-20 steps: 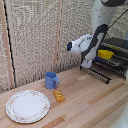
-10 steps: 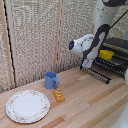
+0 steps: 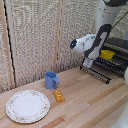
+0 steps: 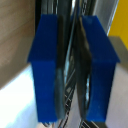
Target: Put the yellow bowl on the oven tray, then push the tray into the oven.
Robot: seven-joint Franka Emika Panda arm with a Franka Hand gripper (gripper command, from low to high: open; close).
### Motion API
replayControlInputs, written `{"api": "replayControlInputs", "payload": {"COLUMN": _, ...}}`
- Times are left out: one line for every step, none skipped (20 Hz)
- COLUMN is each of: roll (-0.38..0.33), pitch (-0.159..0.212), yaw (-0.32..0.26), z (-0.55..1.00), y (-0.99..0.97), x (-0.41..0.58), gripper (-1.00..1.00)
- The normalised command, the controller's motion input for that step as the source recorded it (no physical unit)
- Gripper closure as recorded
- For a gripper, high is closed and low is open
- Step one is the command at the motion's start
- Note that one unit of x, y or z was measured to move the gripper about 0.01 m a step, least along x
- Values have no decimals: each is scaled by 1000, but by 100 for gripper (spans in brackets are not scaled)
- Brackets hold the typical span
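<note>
Grabber (image 3: 85,64) clamped on near rim of baking sheet (image 3: 102,71), blue fingertips (image 4: 49,70) pinching the dark edge, yellow dish (image 3: 107,54) sitting on the sheet at the oven (image 3: 117,50) mouth.

Exterior view: looks from above across the table (image 3: 95,102), facing the slatted wall behind; the rack (image 3: 102,69) sits far off at the exterior view's right.
Wrist view: pressed close over the fingers (image 4: 47,70), looking along them onto the rack (image 4: 70,60) wires; blurred.
Distance: exterior stands well back from the rack, wrist almost touching it.
Shared: the rack edge and a sliver of the dish (image 4: 118,22), seen small beyond the rack in the exterior view (image 3: 107,53).
</note>
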Motion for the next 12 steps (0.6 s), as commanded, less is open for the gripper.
{"api": "replayControlInputs", "payload": {"roll": -132, "pitch": -55, "yaw": 40, "z": 200, "y": -857, "x": -86, "gripper": 100}}
{"api": "replayControlInputs", "payload": {"roll": -210, "pitch": -56, "yaw": 33, "z": 203, "y": -743, "x": -137, "gripper": 100}}
{"api": "replayControlInputs", "payload": {"roll": -212, "pitch": -58, "yaw": 40, "z": 186, "y": -723, "x": -129, "gripper": 100}}
{"api": "replayControlInputs", "payload": {"roll": -193, "pitch": -55, "yaw": 46, "z": 154, "y": -751, "x": -103, "gripper": 100}}
{"api": "replayControlInputs", "payload": {"roll": -183, "pitch": -59, "yaw": 48, "z": 151, "y": -763, "x": -100, "gripper": 100}}
{"api": "replayControlInputs", "payload": {"roll": -166, "pitch": -57, "yaw": 48, "z": 129, "y": -794, "x": -91, "gripper": 100}}
{"api": "replayControlInputs", "payload": {"roll": -146, "pitch": -62, "yaw": 50, "z": 137, "y": -826, "x": -100, "gripper": 100}}
{"api": "replayControlInputs", "payload": {"roll": -130, "pitch": -78, "yaw": 47, "z": 171, "y": -854, "x": -117, "gripper": 100}}
{"api": "replayControlInputs", "payload": {"roll": -120, "pitch": -83, "yaw": 53, "z": 174, "y": -860, "x": -120, "gripper": 100}}
{"api": "replayControlInputs", "payload": {"roll": -122, "pitch": -107, "yaw": 68, "z": 223, "y": -814, "x": -103, "gripper": 100}}
{"api": "replayControlInputs", "payload": {"roll": -131, "pitch": -134, "yaw": 101, "z": 246, "y": -726, "x": -91, "gripper": 100}}
{"api": "replayControlInputs", "payload": {"roll": -131, "pitch": -160, "yaw": 148, "z": 249, "y": -606, "x": -66, "gripper": 100}}
